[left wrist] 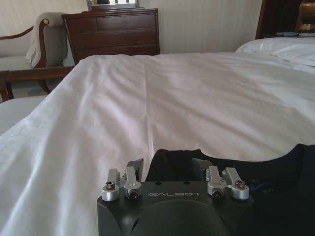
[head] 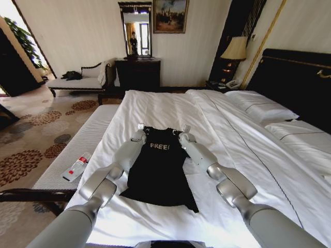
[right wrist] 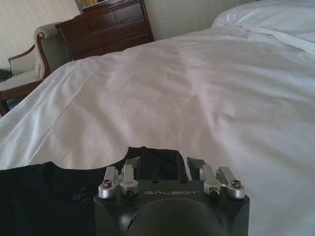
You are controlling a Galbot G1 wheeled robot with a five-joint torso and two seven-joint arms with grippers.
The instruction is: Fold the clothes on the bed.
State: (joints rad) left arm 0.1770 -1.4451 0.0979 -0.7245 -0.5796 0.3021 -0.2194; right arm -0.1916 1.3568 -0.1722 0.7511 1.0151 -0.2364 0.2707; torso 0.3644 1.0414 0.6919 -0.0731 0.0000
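Head view: high, looking forward and down along the bed [head: 170, 111], both arms reaching in from the lower frame edge. Left wrist view: low, close behind the left gripper [left wrist: 167, 169], facing across the sheet toward the dresser [left wrist: 115, 30]. Right wrist view: likewise behind the right gripper [right wrist: 165, 164]. All three share the black shirt [head: 160, 165] and the dresser.
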